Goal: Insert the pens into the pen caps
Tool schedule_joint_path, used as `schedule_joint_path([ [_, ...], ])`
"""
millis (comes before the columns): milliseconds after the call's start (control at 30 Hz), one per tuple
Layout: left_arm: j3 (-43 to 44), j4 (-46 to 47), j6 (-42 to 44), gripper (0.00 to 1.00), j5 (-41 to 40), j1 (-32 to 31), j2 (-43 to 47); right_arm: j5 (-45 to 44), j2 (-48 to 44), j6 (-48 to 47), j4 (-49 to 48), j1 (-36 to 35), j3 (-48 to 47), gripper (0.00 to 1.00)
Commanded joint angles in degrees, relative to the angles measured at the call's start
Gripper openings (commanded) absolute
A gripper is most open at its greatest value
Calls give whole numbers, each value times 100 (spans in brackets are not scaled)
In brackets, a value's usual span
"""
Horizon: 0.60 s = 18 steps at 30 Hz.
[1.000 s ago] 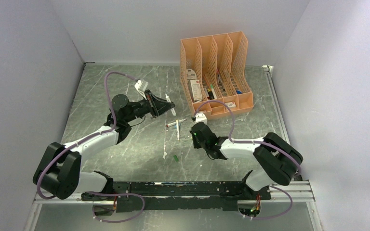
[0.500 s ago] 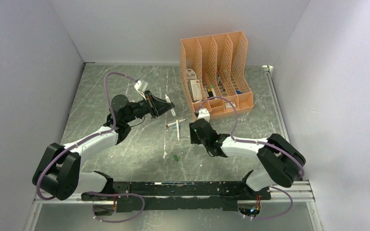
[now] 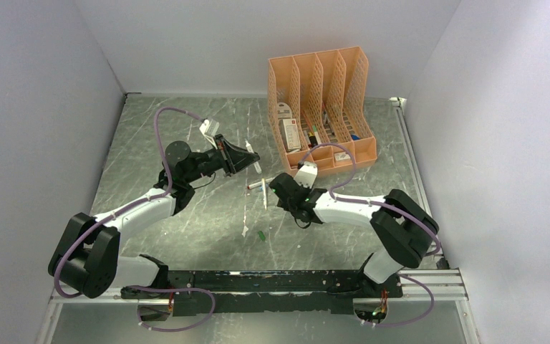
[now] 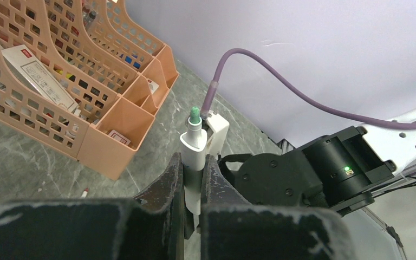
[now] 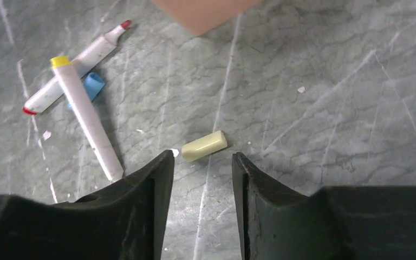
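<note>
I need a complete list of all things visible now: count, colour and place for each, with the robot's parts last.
organiser: one, peach, table's far right.
table: one, grey marbled, underneath all.
loose pens: two, white, crossed mid-table; one red-tipped, one yellow-ended.
held pen: one, white, green tip, in left gripper.
blue cap: one, blue, against the crossed pens.
yellow cap: one, pale yellow, under right gripper.
green cap: one, green, nearer the arms' bases.
left gripper: one, black, shut on held pen.
right gripper: one, black, open over yellow cap.

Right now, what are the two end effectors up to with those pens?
Left end effector shut on green-tipped pen. Right end effector open, lined up on pale yellow cap. Nothing in the way.
</note>
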<state>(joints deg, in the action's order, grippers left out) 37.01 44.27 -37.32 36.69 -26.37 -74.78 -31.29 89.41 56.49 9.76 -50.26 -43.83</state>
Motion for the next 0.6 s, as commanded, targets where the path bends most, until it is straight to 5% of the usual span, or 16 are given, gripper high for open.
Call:
schedule_joint_path([
  [0, 6, 259, -61, 7, 161, 57, 2, -407, 351, 1298, 1065, -38, -445, 45],
  [333, -10, 188, -13, 7, 156, 62, 44, -501, 912, 1851, 1605, -28, -940, 46],
  [567, -105, 212, -21, 7, 126, 86, 84, -418, 1018, 1637, 1709, -32, -1017, 25],
])
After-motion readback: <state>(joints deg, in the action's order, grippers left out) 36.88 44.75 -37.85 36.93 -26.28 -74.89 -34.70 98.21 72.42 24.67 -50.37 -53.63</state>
